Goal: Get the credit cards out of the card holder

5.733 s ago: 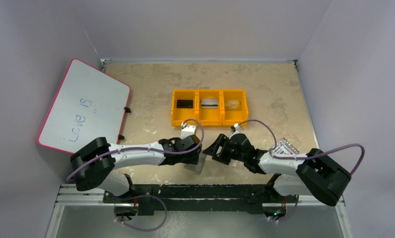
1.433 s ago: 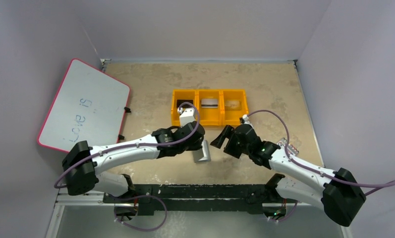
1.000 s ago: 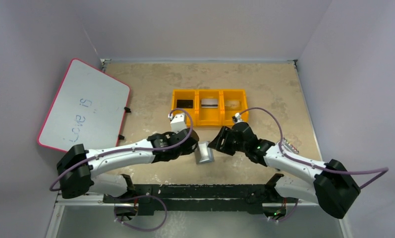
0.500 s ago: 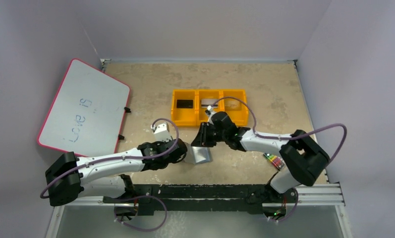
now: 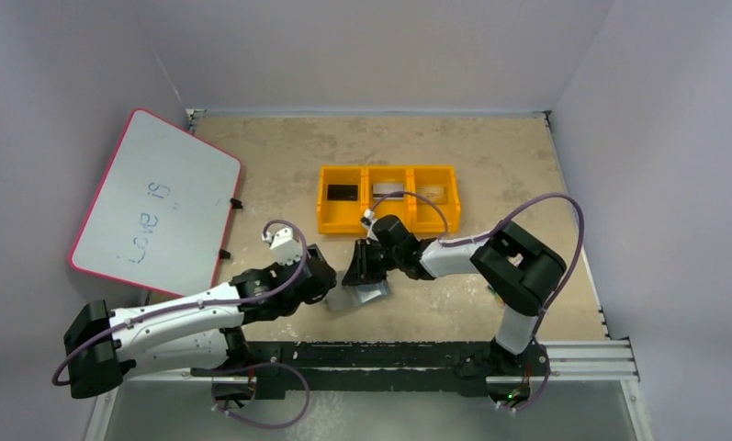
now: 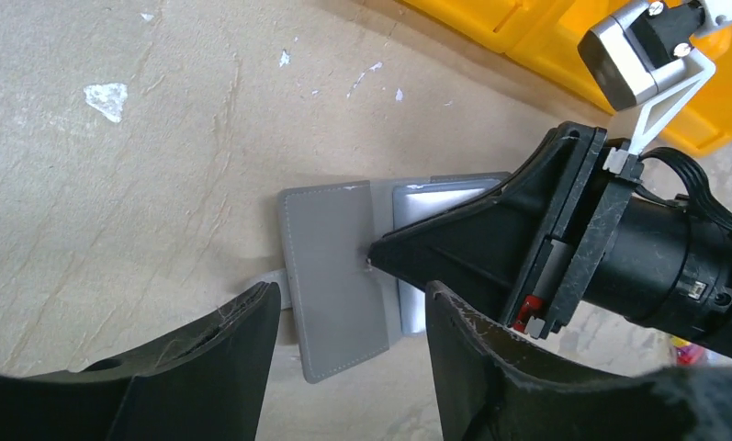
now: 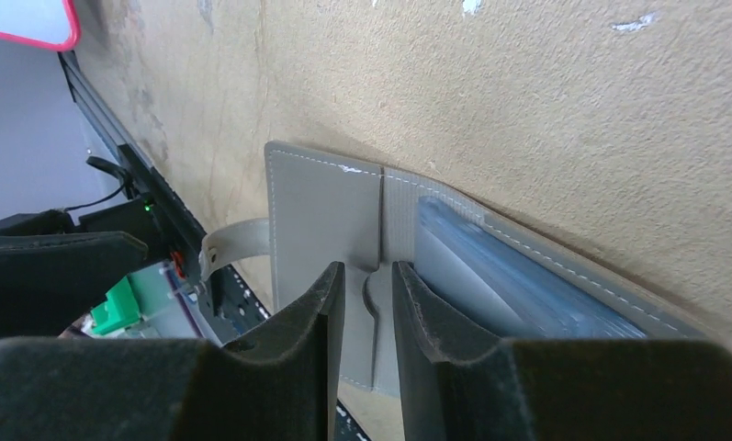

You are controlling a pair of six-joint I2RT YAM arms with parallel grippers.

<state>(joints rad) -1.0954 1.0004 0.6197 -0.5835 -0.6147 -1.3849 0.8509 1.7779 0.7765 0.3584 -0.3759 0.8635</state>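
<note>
right gripper (image 7: 366,271): fingers (image 7: 435,340) drawn close with a narrow slit between them. the tips are down on the card holder (image 7: 320,202), at the seam where its grey flap meets the pale blue-grey inner pocket. an edge of that pocket shows in the slit; cannot tell whether it is pinched or only touched.

left gripper (image 6: 348,292): fingers (image 6: 219,363) set well apart, nothing between them. it is held up off the table, just left of the card holder, pointing at it; no contact can be seen.

card holder: opened out, inner side up, on the table (image 5: 288,156) near its near edge, about centre, between the two grippers. its snap tab (image 7: 238,239) sticks out from under the grey flap on the left. the contents of the pocket are too blurred to tell.

yellow tray (image 5: 330,220): three compartments, just far of the card holder and apart from it.
- left compartment: black card (image 5: 343,192).
- middle compartment: silver-white card (image 5: 388,189), partly behind a purple cable (image 5: 408,195).
- right compartment: pale beige card (image 5: 433,193).

left arm (image 5: 187,312): stretched from the near-left corner towards centre.

right arm (image 5: 518,266): folded back on itself, elbow to the right, wrist reaching left.

whiteboard (image 5: 155,197): pink-edged with handwriting, tilted at the far left.
</note>
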